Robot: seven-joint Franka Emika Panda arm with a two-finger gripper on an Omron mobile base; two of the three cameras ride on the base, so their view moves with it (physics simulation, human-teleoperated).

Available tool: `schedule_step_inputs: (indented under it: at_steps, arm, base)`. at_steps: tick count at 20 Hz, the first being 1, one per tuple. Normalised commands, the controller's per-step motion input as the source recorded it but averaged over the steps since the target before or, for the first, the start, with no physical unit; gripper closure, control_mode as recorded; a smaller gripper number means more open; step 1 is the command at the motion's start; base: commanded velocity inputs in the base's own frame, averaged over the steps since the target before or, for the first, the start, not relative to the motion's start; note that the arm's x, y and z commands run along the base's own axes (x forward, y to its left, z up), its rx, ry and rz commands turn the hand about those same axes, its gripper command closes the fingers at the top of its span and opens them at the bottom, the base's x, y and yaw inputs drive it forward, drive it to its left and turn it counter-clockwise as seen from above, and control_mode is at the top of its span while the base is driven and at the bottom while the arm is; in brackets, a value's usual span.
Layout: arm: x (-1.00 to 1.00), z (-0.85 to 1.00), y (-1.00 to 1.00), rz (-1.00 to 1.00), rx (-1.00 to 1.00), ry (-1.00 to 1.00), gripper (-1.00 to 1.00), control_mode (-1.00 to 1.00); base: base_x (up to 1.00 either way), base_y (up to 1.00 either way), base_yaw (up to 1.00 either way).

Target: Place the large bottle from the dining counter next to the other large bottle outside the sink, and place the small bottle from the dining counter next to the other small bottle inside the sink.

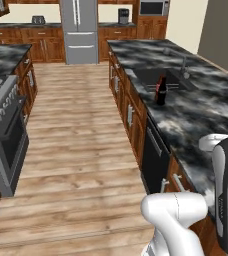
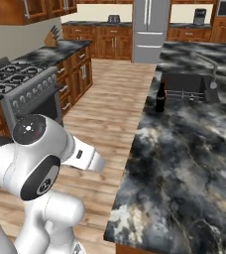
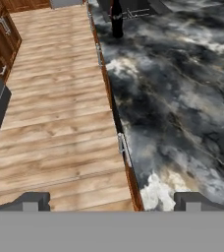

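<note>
Gripper [image 3: 111, 201] spread wide, nothing between the tips, hanging over the near edge of the marbled surface [image 2: 184, 168] w/ wood floor [image 1: 81, 150] off to the left of the hand view. Empty and high up, so prob. in transit or looking around, not reaching for anything yet.

Two large bottles, a black one and one w/ red label [image 1: 160, 90] just behind it, stand upright at upper centre-right of the left base view, on the surface just beside the near-left corner of the sink [image 1: 163, 80]. The black one sits upper centre in the right base view, and at the top edge of the hand view [image 3: 116, 22], well apart from the gripper. Both are outside the basin on the rim side nearest the aisle; that spot is where the large bottle should end up, so the large-bottle drop is done.

Sink basin is black w/ a metal rack [image 2: 184, 93] and a grey faucet [image 2: 206, 67] curving over it. Can't make out a tiny pink bottle inside; too dark/small to tell.

Stove [image 1: 3, 130] at left of the left base view, fridge [image 1: 79, 30] top centre.

Judgement: task about half done. Next step prob. needs the base to go find the small bottle to fetch, since the hand is empty here.
</note>
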Motion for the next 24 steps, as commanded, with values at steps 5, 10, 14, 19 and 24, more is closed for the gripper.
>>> schedule_step_inputs:
  at_steps: [5, 10, 14, 19, 24]
  arm:
    - [0.00, 0.00, 0.00, 0.00, 0.00, 0.00, -1.00, 1.00]
    - [0.00, 0.00, 0.00, 0.00, 0.00, 0.00, -1.00, 1.00]
    - [0.00, 0.00, 0.00, 0.00, 0.00, 0.00, -1.00, 1.00]
    - [0.00, 0.00, 0.00, 0.00, 0.00, 0.00, -1.00, 1.00]
    - [0.00, 0.00, 0.00, 0.00, 0.00, 0.00, -1.00, 1.00]
  base:
    - [-0.85, -0.37, -0.15]
    - [-0.97, -0.28, -0.13]
    - [-1.00, 0.07, -0.08]
    - [-0.89, 0.31, 0.05]
    - [-0.93, -0.09, 0.00]
